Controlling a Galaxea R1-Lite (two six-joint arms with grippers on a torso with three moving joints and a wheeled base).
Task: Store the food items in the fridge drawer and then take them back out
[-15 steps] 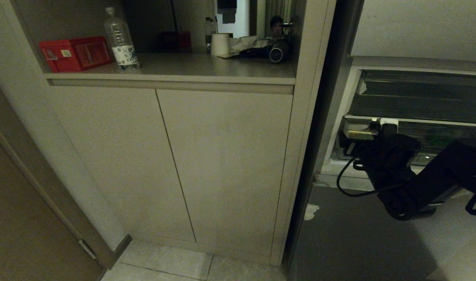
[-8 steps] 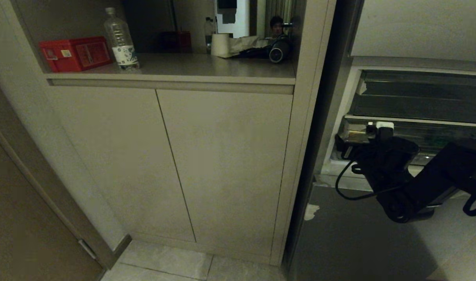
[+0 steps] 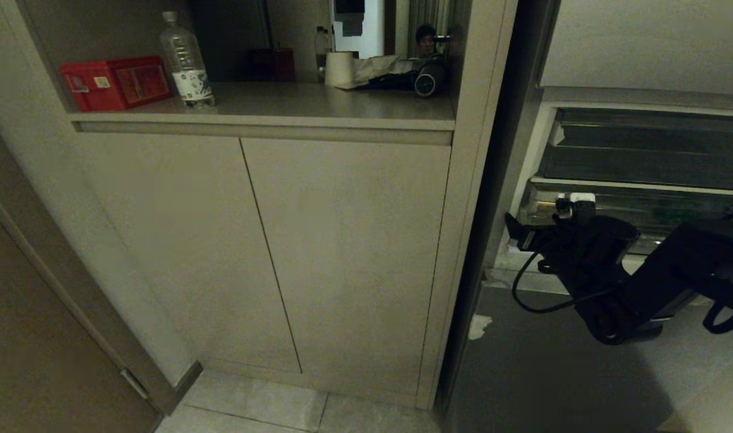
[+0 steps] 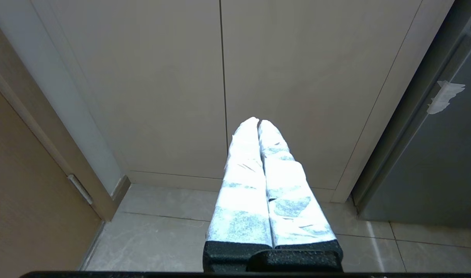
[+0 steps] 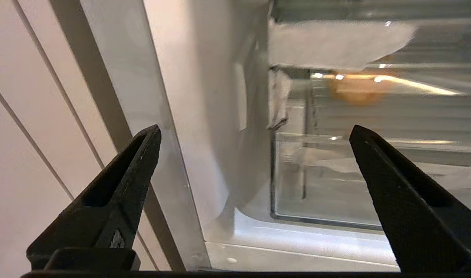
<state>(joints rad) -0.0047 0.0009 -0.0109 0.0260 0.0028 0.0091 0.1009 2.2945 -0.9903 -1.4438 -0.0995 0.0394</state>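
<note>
I saw my right gripper (image 5: 254, 131) wide open, empty, the fridge drawer (image 5: 335, 181) at its three o'clock; left gripper (image 4: 258, 123) closed

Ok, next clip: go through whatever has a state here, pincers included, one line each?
right pincer: open wide, empty, in front of the fridge's lower left corner
left pincer: shut, empty, facing the cabinet doors
fridge drawer: pushed in
cabinet doors: closed
water bottle: upright on the shelf, capped
</note>
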